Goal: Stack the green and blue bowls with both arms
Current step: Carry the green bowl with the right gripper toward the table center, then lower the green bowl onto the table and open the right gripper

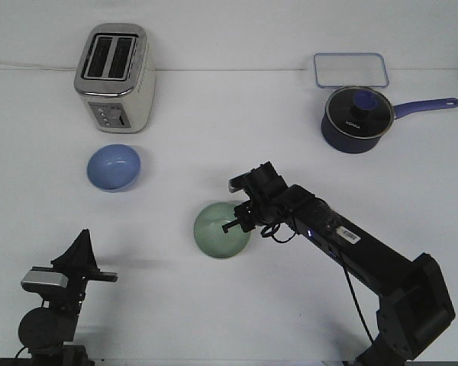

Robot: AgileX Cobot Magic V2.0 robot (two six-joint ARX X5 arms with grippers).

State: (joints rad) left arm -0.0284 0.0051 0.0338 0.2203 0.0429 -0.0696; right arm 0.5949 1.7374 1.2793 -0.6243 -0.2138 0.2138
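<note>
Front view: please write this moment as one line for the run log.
right end effector: at green bowl rim, grip unclear | left end effector: idle near front edge | blue bowl: alone by toaster | stack: not done

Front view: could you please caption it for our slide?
Right pincer at the green bowl's rim; blue bowl sits apart by the toaster.

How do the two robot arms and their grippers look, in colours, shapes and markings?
The right arm is slim, black and jointed, with a thin black cable, a white label sticker and a small lit spot. Its right gripper has black fingers. The left arm is black with a grey wrist part; the left gripper looks black and pointed.
</note>
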